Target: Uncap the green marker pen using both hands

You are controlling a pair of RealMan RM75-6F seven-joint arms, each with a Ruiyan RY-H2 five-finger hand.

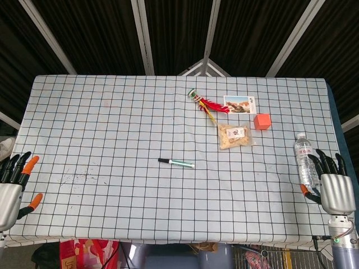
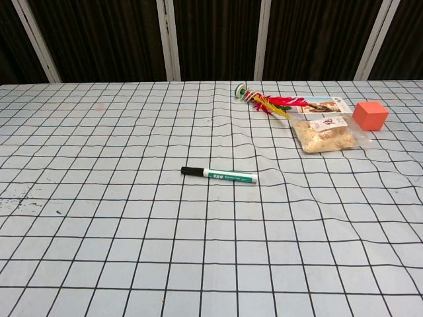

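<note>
1. Green-and-white marker pen [image 2: 219,175] lies flat near the middle of the desk [image 1: 112,123], its black cap end pointing to the left of the view, cap on.
2. Left robot hand [image 1: 11,188] sits at the desk's near left edge, fingers spread apart and holding nothing, well apart from the pen.
3. Right robot hand [image 1: 332,188] is at the near right edge, fingers also spread and empty, just beside a clear water bottle [image 1: 304,159] lying on the cloth.
4. Neither robot hand shows in the chest view.
5. Beyond the pen, toward the far right, lie a red-and-yellow feathered shuttlecock [image 2: 268,100], a picture card [image 2: 322,105], a clear bag of pale snacks [image 2: 325,137] and an orange cube [image 2: 369,115].
</note>
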